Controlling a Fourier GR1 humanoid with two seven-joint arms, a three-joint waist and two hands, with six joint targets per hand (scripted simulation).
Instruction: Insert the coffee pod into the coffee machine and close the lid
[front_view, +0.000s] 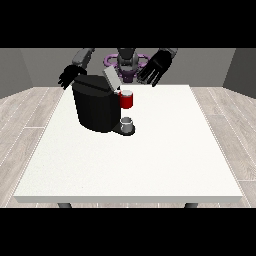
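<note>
Front view: coffee machine (95, 107) sits near the table's (150, 165) far-left corner, lid (110, 79) tilted up, so I judge the slot is open for loading. A red thing at the machine (127, 100) sits at its front; a grey thing (127, 122) rests below on the base, upright, can't confirm it's the pod. Hand at the view's right (156, 66) hangs fingers spread, empty, beyond the far edge. Hand at the view's left (71, 76) behind the machine, fingers loosely spread, holding nothing.

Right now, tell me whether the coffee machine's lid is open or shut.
Open. The lid stands tilted up above the coffee machine, leaving its top uncovered beside a red thing at the machine.
</note>
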